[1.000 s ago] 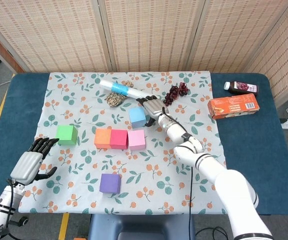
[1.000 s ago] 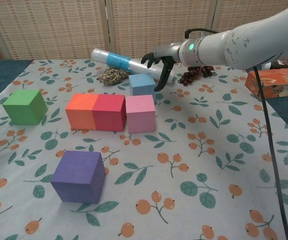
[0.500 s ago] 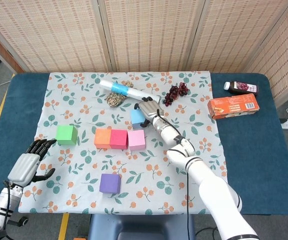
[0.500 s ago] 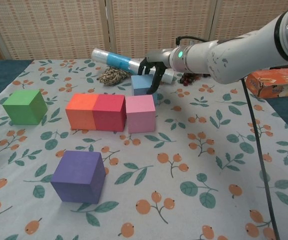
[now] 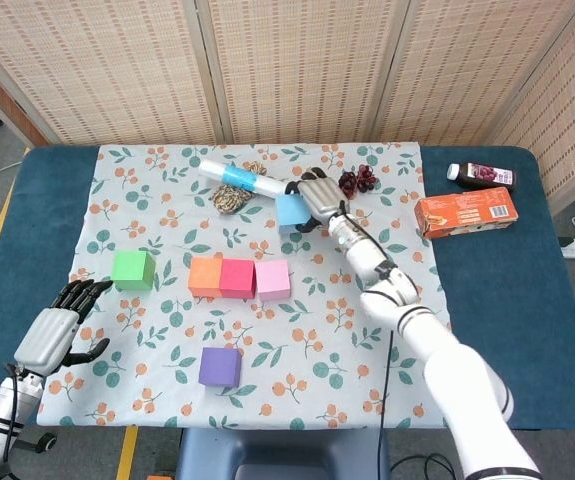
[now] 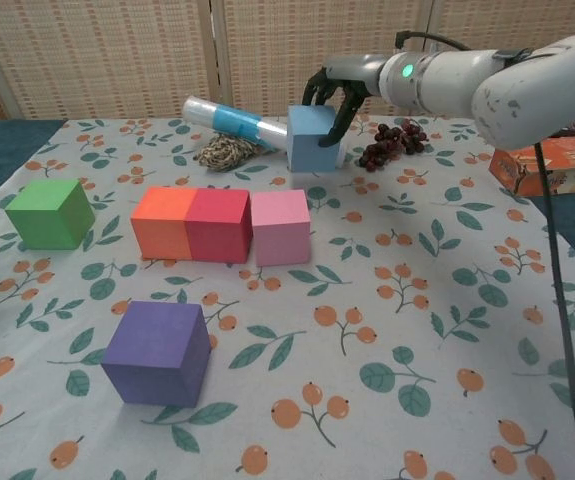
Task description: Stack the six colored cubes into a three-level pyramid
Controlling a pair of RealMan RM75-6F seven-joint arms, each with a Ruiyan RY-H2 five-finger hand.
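- Your right hand [image 6: 335, 92] grips the blue cube [image 6: 313, 138] from above, fingers curled over its top and far side; in the chest view the cube hangs clear of the cloth [image 6: 437, 330], with its shadow below it.
- In the head view the blue cube [image 5: 290, 210] sits just in front of the tube [image 5: 247, 181] and left of the grapes [image 5: 356, 181]; your right hand [image 5: 316, 194] covers its right edge.
- Orange cube [image 6: 164, 222], red cube [image 6: 218, 224] and pink cube [image 6: 280, 227] form one row on the cloth: orange and red touch, pink stands just beside red with a thin gap.
- Green cube [image 6: 50, 212] stands alone, left of the row, well apart from it.
- Purple cube [image 6: 158, 352] stands alone, nearer you than the row.
- Your left hand [image 5: 57, 330] is empty, fingers extended and slightly spread, over the near left corner of the table [image 5: 37, 230], close to the green cube [image 5: 133, 269] but not touching it.
- A woven ball [image 6: 224, 152] lies beside the tube [image 6: 235, 122], behind the row.
- An orange box [image 5: 466, 212] and a dark bottle [image 5: 481, 175] lie on the bare table at the far right, off the cloth.
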